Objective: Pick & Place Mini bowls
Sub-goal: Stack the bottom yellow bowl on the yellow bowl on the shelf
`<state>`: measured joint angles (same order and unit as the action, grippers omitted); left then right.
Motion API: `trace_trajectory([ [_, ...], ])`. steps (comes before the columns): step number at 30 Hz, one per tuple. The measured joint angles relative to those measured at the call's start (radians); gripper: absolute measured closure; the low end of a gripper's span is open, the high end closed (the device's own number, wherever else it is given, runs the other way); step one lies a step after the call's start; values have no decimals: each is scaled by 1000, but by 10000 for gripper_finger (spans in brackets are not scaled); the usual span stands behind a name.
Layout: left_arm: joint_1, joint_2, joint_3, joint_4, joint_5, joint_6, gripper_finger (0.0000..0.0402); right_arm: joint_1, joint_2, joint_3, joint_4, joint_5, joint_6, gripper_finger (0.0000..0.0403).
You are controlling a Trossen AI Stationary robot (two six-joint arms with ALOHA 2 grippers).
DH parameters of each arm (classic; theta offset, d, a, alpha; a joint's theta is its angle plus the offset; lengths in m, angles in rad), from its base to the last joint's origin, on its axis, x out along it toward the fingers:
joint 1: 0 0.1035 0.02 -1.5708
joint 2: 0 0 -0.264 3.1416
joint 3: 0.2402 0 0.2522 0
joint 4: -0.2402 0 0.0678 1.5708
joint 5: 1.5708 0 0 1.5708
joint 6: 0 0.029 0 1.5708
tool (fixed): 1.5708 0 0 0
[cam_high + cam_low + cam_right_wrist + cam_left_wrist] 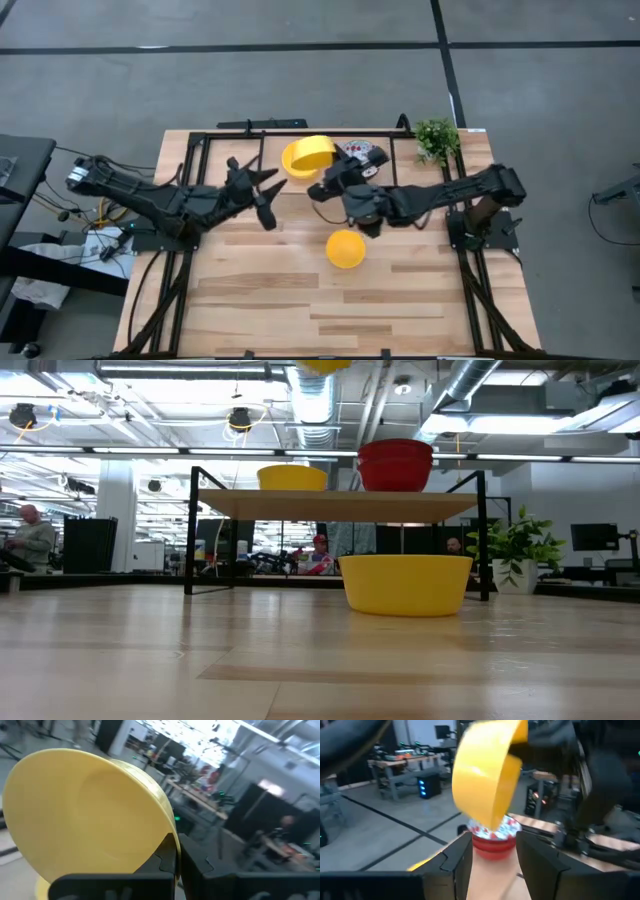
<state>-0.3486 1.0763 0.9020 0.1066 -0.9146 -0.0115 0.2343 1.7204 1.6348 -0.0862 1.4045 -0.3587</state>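
Observation:
My right gripper is shut on a glossy yellow mini bowl, held tipped above the far shelf; only the bowl's bottom shows at the top of the low view. A second yellow bowl and a stack of red bowls with speckled insides stand on the shelf top. A third yellow bowl rests on its base on the table. My left gripper hovers open to the left of the held bowl, pointing at the red stack. My right gripper pinches the yellow bowl by its rim, one finger inside the bowl and the other outside. It comes from the table's right. The bowl is lifted clear and tipped on edge, its mouth facing my wrist camera.
A black-framed shelf with a wooden top stands along the table's far edge. A green plant sits at its right end. The wooden table is bare toward the near edge. People show in the room behind.

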Motion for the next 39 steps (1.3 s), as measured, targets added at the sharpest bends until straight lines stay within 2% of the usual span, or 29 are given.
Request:
trace_trajectory([
  [8,74,0,0,39,1,34,254,-60,120,0,415,28,-359,403],
  [12,96,0,0,39,3,34,254,-76,135,-1,525,37,-477,403],
  [21,202,1,0,40,6,34,254,-77,135,-1,546,6,-480,403],
  [27,260,36,-1,45,94,33,254,-77,135,-1,544,-34,-438,403],
  [33,279,78,-1,64,107,30,256,-80,135,-1,515,-37,-435,403],
  [39,279,71,-1,67,95,30,279,-86,135,-1,498,-32,-435,403],
])
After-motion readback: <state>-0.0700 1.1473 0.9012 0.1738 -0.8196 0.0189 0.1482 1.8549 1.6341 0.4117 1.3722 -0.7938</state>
